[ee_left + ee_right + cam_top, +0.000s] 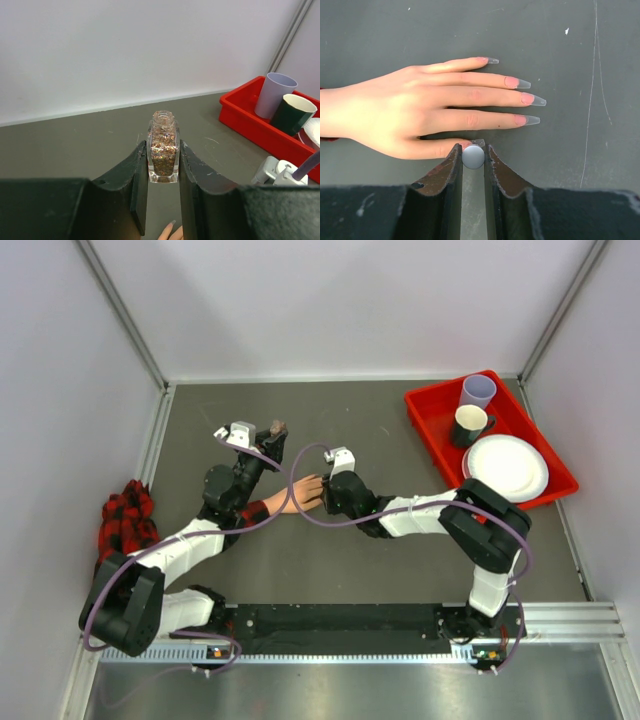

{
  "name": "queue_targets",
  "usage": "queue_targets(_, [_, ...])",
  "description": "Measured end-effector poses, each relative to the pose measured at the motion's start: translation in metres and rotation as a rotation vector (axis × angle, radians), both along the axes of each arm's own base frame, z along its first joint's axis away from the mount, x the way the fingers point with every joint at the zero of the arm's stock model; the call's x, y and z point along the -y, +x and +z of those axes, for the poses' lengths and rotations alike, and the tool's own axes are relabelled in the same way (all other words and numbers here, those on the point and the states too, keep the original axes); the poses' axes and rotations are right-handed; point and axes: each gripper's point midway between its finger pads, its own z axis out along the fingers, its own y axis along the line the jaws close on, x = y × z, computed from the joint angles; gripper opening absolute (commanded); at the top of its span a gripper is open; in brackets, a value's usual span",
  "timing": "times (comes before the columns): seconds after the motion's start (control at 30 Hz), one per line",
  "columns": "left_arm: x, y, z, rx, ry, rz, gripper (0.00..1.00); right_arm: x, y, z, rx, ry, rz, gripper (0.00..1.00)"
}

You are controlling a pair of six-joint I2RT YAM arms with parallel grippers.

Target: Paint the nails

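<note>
A peach mannequin hand [405,115] lies palm down on the grey table, its red-and-black plaid sleeve [125,515] trailing to the left. Its nails are long and clear-tipped [533,99]. My right gripper [473,150] is shut on a round grey brush cap [473,156], directly over the thumb nail [479,143], which is mostly hidden. My left gripper [163,150] is shut on a small open square bottle of copper glitter polish [163,147], held upright behind the hand [300,495]. Two fingertips show below the left jaws.
A red tray [430,415] stands at the back right with a lilac cup [478,390], a dark mug [468,425] and a white plate [508,466]. White walls close the table on three sides.
</note>
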Motion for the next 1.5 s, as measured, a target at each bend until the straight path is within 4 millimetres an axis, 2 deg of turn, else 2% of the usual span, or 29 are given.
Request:
queue_targets(0.9, [0.000,0.000,0.000,0.000,0.000,0.000,0.00,0.003,0.003,0.001,0.018,-0.020,-0.012,0.00])
queue_targets(1.2, [0.000,0.000,0.000,0.000,0.000,0.000,0.00,0.002,0.004,0.017,0.041,0.007,-0.011,0.00])
queue_targets(1.5, [0.000,0.000,0.000,0.000,0.000,0.000,0.00,0.003,0.004,0.017,0.041,0.005,-0.015,0.00])
